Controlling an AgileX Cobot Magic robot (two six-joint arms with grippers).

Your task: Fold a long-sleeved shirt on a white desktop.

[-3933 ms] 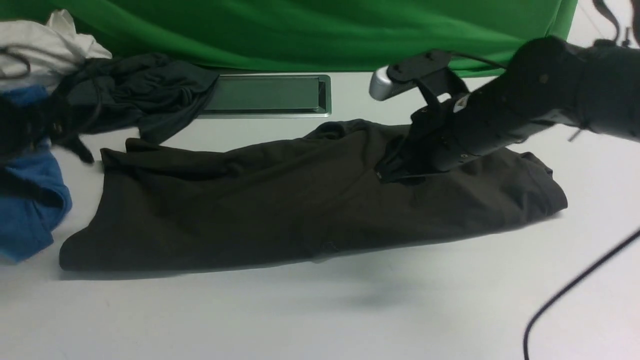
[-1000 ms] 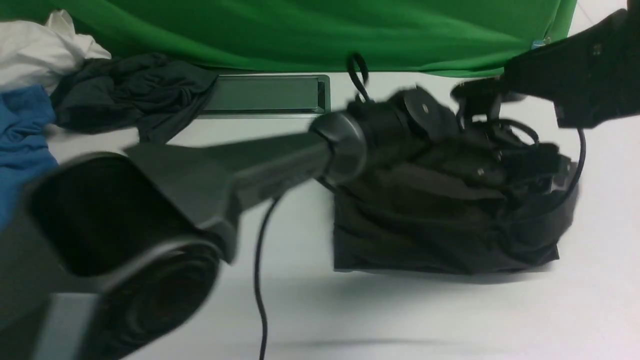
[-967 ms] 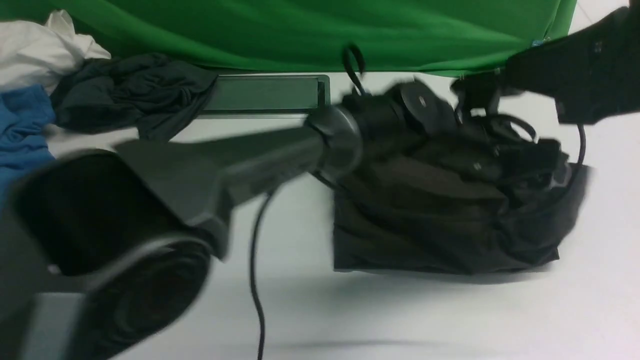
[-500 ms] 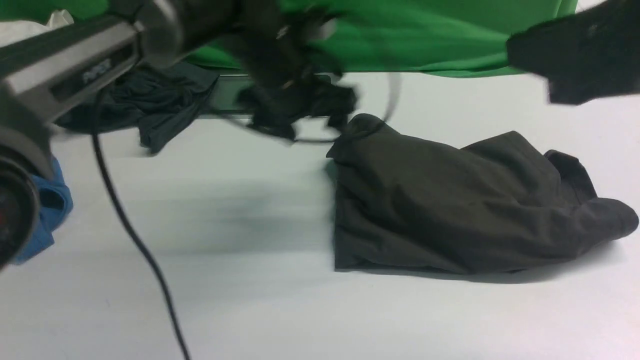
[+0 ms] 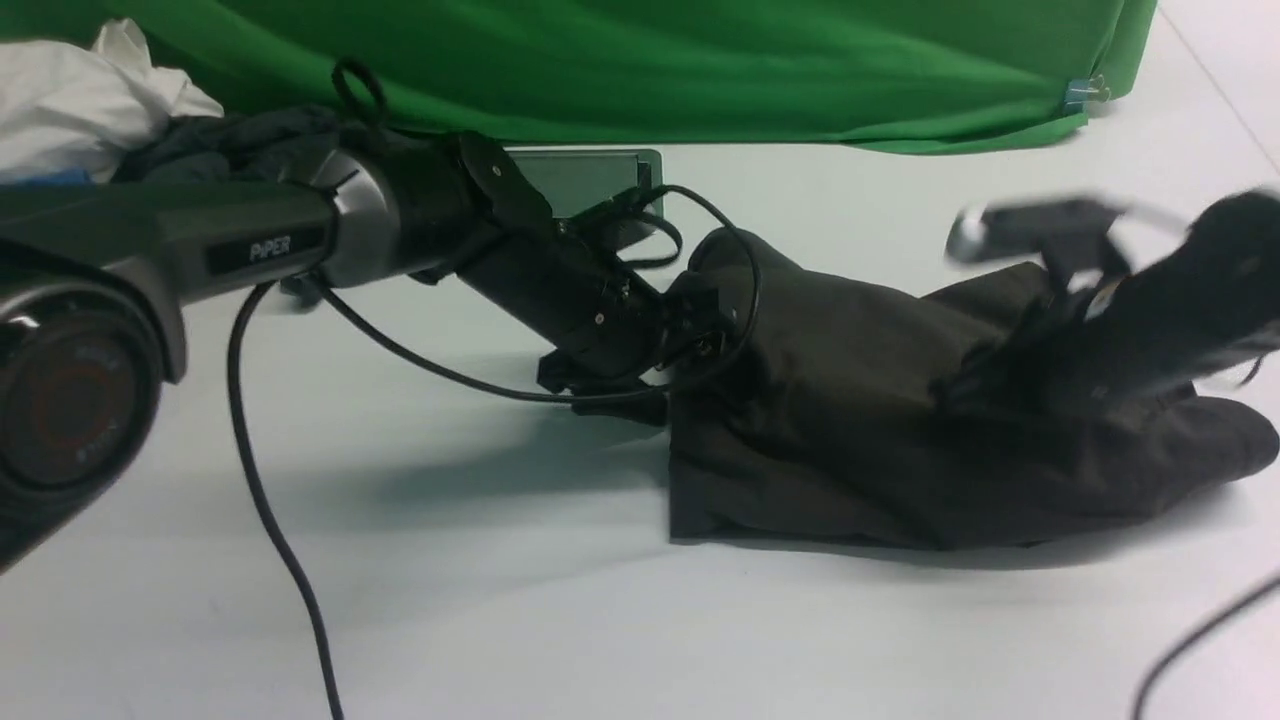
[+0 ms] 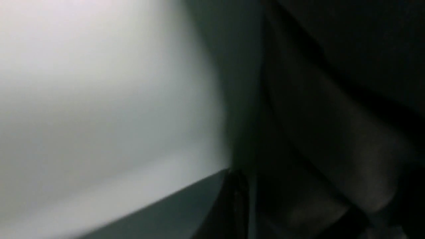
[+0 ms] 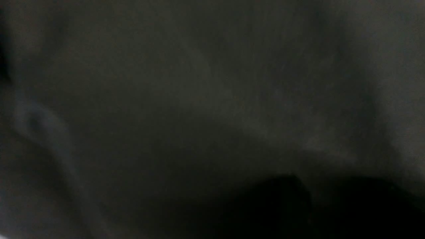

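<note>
Presently the long-sleeved shirt (image 5: 880, 470) is laid lengthwise across right centre of the white desktop (image 5: 500, 610); left gripper (image 5: 700, 322) at its left edge, right gripper (image 5: 975, 382) on its right half, openings not discernible

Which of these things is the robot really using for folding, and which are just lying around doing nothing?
For the job:
- the long-sleeved shirt, dark and already partly folded
- the white desktop it lies on

Just lying about:
- the white cloth in the far left corner
- the dark grey garment beside it
- the grey hatch in the desktop
- the green backdrop
</note>
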